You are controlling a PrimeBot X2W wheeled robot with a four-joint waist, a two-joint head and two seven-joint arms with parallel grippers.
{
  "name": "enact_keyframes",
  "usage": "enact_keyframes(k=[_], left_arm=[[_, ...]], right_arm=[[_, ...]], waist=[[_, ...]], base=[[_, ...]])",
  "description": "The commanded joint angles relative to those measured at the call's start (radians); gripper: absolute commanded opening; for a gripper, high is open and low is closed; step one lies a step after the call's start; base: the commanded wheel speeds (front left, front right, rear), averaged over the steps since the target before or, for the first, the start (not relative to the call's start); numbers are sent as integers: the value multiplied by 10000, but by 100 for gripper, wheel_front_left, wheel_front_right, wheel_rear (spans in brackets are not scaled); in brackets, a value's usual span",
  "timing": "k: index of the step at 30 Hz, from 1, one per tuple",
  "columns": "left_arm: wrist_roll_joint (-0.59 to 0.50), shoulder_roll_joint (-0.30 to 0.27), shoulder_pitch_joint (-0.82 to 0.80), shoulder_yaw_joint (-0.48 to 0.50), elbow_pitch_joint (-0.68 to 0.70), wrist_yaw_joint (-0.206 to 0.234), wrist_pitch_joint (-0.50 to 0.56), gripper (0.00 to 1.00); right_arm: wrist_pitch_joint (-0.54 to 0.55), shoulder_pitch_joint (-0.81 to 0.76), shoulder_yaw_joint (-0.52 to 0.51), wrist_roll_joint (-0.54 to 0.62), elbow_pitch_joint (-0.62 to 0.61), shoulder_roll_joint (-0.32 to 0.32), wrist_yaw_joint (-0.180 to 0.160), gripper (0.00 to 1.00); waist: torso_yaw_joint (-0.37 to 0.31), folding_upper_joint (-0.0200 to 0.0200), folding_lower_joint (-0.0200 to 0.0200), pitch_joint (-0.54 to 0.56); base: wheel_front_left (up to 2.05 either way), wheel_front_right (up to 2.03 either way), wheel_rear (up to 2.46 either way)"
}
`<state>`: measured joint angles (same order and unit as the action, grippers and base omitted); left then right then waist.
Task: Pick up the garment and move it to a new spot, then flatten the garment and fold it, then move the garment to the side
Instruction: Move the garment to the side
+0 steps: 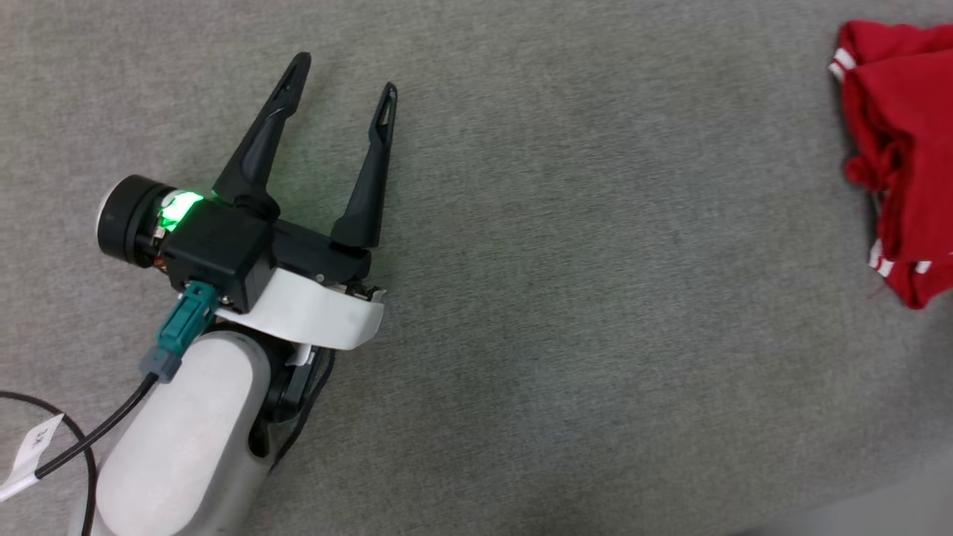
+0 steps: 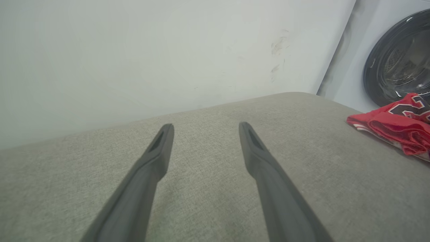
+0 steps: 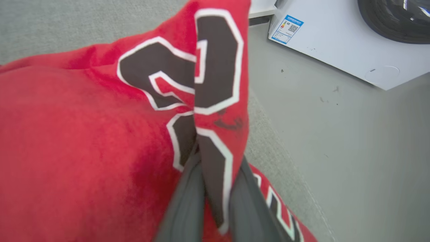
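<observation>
Garment (image 1: 904, 149): soft red jersey, black white-outlined numerals, striped trim, crumpled at 3 o'clock on the grey woven surface (image 1: 521, 298); pick-up apparently begun, right gripper (image 3: 215, 188) pinched on a raised fold, left gripper (image 1: 345, 74) spread wide, empty, at 9 o'clock; relocating, flattening, folding outstanding.

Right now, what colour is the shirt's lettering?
Black, outlined white, on the red garment; right wrist view.
</observation>
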<state>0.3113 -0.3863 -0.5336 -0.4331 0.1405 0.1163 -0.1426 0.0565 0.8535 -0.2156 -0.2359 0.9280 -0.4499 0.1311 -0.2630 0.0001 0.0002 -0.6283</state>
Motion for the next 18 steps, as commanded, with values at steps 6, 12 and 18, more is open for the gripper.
enact_keyframes(k=[6, 12, 18], left_arm=[[87, 24, 137, -48, -205, 26, -69, 100], [383, 42, 860, 118, -564, 261, -313, 100], [963, 254, 2140, 439, -913, 666, -668, 100]], right_arm=[[-1376, 287, -1084, 1188, 907, 72, -7, 100], [-2591, -121, -1391, 2290, 866, 357, -7, 100], [-3042, -1361, -672, 2308, -132, 1208, -7, 100]], waist=[[142, -1, -2, 262], [62, -1, -2, 1428], [222, -1, -2, 3084]], base=[[0, 0, 0], [0, 0, 0], [0, 0, 0]])
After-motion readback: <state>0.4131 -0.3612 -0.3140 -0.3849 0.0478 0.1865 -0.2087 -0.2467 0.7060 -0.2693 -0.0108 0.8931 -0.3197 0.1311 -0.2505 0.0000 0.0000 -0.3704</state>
